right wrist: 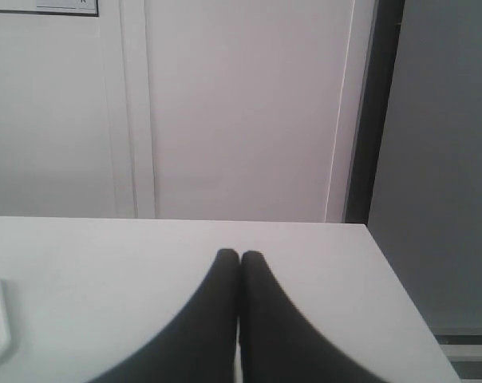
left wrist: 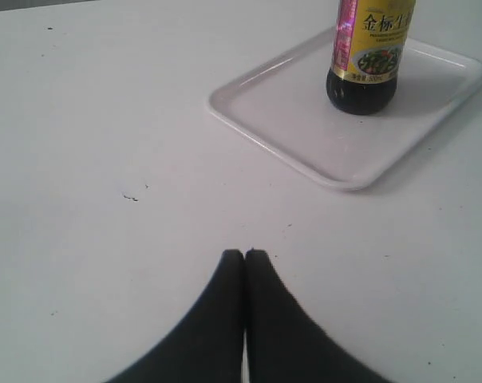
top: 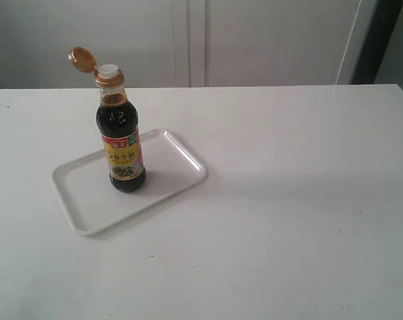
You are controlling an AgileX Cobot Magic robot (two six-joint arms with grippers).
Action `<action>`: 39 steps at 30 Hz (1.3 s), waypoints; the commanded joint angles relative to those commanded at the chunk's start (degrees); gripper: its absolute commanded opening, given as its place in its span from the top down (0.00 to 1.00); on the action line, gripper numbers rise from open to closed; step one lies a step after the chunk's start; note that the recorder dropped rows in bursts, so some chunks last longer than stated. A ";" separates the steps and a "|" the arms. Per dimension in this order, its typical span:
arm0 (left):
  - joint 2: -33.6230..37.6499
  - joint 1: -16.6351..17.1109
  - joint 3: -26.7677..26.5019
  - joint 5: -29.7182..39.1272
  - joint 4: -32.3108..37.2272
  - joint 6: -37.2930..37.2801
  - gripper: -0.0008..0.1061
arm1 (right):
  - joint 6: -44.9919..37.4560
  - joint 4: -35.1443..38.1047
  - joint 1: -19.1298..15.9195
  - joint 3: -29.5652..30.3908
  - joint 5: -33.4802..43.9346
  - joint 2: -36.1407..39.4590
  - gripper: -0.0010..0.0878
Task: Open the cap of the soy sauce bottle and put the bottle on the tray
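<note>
The soy sauce bottle (top: pixel 123 137) is seen upright on the white tray (top: pixel 81 200), its cap (top: pixel 83 59) flipped open, while the left fingers (left wrist: pixel 245 257), nearer, and the right fingers (right wrist: pixel 239 257) are pressed together empty over the desk (top: pixel 288 200).

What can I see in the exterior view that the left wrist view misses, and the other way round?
Only the exterior view shows the cap flipped open, the white spout and the wall behind. Only the left wrist view shows the left gripper, its dark fingers pressed together over bare table. Both show the soy sauce bottle standing upright on the tray.
</note>
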 joint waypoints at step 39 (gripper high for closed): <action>0.00 0.00 0.00 0.00 0.00 0.00 0.99 | -7.64 7.63 0.00 14.61 1.53 -7.53 0.99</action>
